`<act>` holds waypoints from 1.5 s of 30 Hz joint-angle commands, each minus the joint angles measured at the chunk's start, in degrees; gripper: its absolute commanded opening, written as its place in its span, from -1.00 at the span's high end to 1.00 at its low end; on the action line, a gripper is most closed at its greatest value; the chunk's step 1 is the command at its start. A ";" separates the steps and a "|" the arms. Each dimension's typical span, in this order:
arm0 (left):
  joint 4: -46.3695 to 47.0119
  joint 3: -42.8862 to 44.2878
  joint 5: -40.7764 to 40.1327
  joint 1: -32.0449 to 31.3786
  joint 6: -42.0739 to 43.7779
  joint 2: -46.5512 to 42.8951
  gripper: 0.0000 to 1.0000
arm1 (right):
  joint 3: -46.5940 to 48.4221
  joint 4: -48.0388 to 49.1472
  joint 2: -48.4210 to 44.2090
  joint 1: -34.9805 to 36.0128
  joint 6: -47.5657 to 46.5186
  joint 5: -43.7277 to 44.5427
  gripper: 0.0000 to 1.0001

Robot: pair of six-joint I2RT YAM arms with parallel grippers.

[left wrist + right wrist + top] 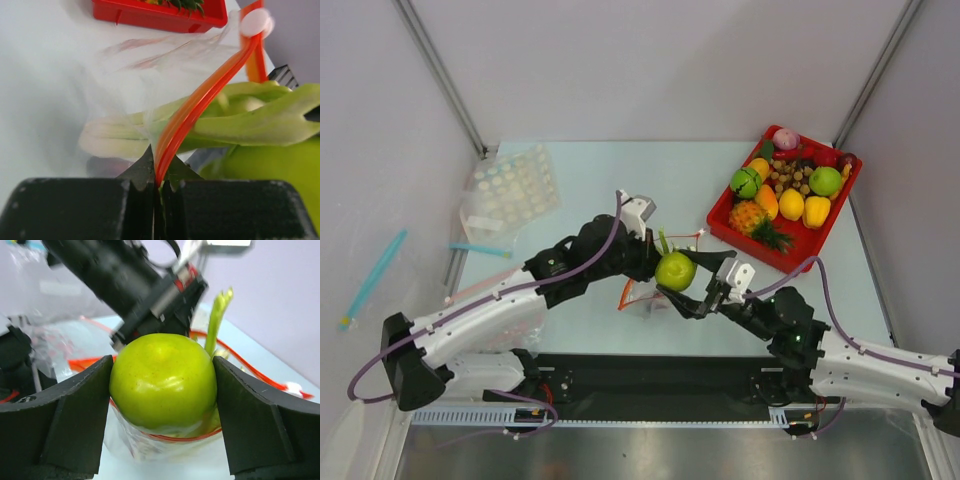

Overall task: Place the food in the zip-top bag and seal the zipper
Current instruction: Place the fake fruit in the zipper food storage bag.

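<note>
The green pear (pixel 675 270) is pinched between the fingers of my right gripper (pixel 692 282), which is shut on it. In the right wrist view the pear (pixel 162 382) sits in the open mouth of the zip-top bag (pixel 150 445), with the red-orange zipper (pixel 185 436) looping under it. My left gripper (pixel 160 162) is shut on the zipper (pixel 200 100) and holds the mouth up. The leek (pixel 200 125) lies inside the bag, its leaves (pixel 665 240) poking out. A dark shape (pixel 107 165) under the leek may be the eggplant.
A red tray (pixel 728 225) of toy fruit stands at the back right, close behind the grippers. Other clear bags, one with a blue strip (pixel 480 248), and a clear blister sheet (pixel 510 185) lie at the left. Walls close in both sides.
</note>
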 commanded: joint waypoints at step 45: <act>9.66 -5.51 6.68 7.76 -6.23 -5.21 0.91 | 16.43 -21.19 9.11 -8.89 18.02 -11.64 -0.65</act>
